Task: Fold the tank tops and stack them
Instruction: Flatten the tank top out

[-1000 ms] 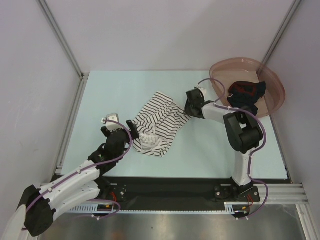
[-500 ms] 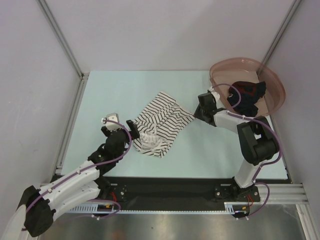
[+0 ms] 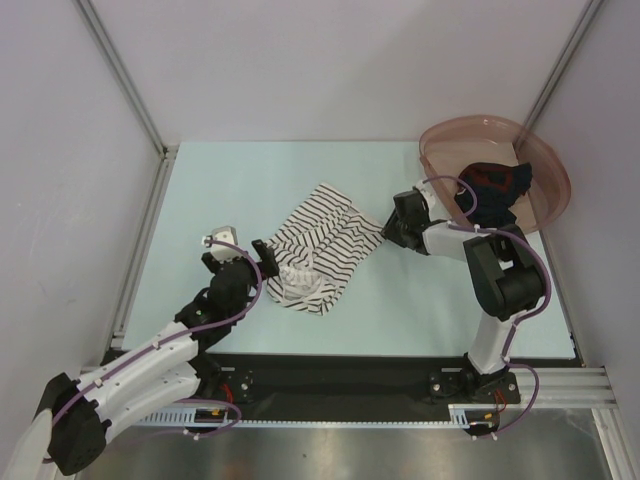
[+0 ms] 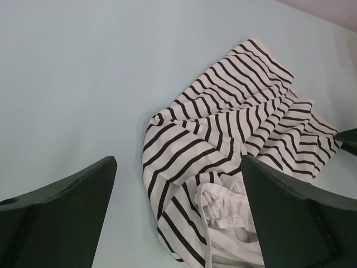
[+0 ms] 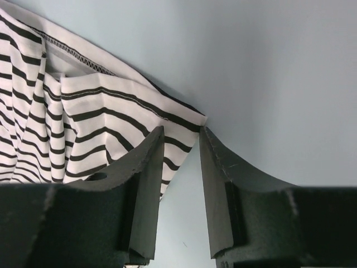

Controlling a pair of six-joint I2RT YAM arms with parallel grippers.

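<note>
The white tank top with thin black stripes (image 3: 322, 254) lies crumpled on the pale table (image 3: 240, 180), with a bunched white part at its near edge (image 4: 234, 206). My left gripper (image 3: 250, 262) is wide open at its left near edge. In the left wrist view the cloth lies between and below the left gripper's (image 4: 178, 223) fingers. My right gripper (image 3: 393, 228) is at the top's right corner (image 5: 189, 118), jaws a narrow gap apart with that corner between them. The dark navy and red tank top (image 3: 492, 190) lies bunched in the pink basin (image 3: 548, 175).
The pink translucent basin stands at the back right corner, tilted against the wall. Metal frame rails (image 3: 140, 240) run along the table's left and right edges. The right arm's elbow (image 3: 500, 275) stands near the basin.
My right gripper drew the striped top's right corner to the right, then eased slightly back. Its elbow swung right. The left arm has barely moved.
</note>
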